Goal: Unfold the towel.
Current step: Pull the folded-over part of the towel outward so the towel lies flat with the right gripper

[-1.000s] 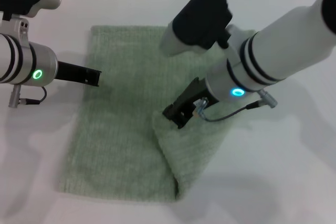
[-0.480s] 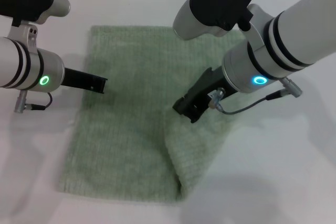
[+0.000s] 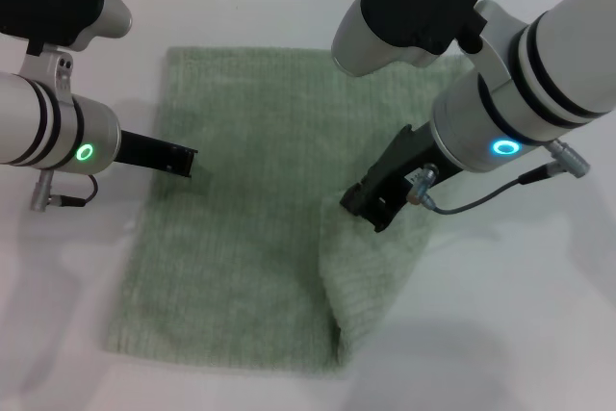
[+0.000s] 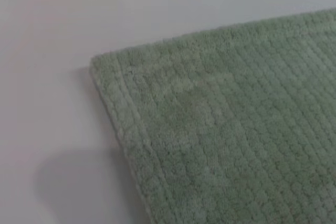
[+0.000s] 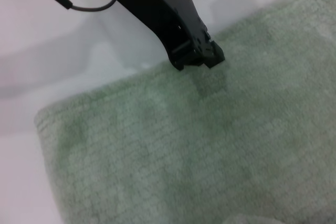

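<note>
A pale sage-green terry towel (image 3: 241, 228) is seen spread across a white surface (image 3: 539, 334), most of it lying flat while its right-hand portion is doubled over in a raised fold running toward the near edge. The right tool (image 3: 371, 207) is held at that fold, its dark fingers pressed close together at the cloth — whether a layer is actually pinched between them cannot be told from the head view. The left tool (image 3: 183, 159) is poised over the towel's left margin, just above or at the pile (contact cannot be confirmed), and its fingers are closed together; nothing is seen gripped in it.

One hemmed corner (image 4: 102, 69) is shown lying flat in the left wrist view, ribbed stripes running away from it.

The cloth is judged soft, limp and light — it should drape and drag rather than hold a shape, and its looped pile should offer fair grip. The folded flap is best taken at its free hemmed edge or corner, top layer only, then carried outward to the right, with the flat side pinned to stop the whole towel sliding.
</note>
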Controlling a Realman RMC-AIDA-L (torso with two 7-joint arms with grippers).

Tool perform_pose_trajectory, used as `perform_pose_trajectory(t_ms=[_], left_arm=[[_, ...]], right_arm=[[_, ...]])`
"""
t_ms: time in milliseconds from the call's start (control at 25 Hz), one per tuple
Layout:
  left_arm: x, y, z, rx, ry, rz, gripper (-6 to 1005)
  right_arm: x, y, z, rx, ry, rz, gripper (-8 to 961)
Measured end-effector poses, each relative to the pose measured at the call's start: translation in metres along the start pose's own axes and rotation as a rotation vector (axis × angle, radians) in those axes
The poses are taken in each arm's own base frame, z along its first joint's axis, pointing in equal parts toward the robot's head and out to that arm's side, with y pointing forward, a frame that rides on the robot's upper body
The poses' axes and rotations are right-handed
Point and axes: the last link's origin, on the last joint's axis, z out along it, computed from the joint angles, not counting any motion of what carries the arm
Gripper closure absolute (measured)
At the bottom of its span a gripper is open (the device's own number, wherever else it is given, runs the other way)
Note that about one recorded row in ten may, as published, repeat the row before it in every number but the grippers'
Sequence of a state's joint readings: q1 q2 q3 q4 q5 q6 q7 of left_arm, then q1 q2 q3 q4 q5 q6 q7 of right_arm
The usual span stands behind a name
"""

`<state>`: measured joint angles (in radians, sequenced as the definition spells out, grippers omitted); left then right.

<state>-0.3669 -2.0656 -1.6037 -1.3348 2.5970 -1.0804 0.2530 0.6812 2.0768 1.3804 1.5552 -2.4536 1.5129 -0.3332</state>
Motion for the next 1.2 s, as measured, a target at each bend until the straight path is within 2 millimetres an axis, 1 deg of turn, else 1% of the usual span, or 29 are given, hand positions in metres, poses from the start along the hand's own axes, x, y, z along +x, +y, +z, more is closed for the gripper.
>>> perform_pose_trajectory(t_ms=[280, 360, 560, 760, 1200], left_arm=[[-0.002, -0.001, 0.004, 0.0, -0.01, -0.006, 1002], [-0.001, -0.001, 0.004, 0.0, -0.01, -0.005, 1002], [0.0, 0.0, 0.004, 0.0, -0.008, -0.002, 1002], [0.001, 0.0, 0.004, -0.001, -0.008, 0.003, 1002], [0.002, 0.001, 0.004, -0.002, -0.007, 0.009, 1001]], right_arm=[[0.002, 0.01, -0.012, 0.007, 0.005, -0.019, 956], [0.006, 0.017, -0.017, 0.014, 0.007, -0.021, 956], [0.014, 0.024, -0.019, 0.053, 0.034, -0.029, 956], [0.019, 0.032, -0.02, 0.052, 0.047, -0.027, 955], [0.028, 0.04, -0.023, 0.085, 0.091, -0.011, 948]])
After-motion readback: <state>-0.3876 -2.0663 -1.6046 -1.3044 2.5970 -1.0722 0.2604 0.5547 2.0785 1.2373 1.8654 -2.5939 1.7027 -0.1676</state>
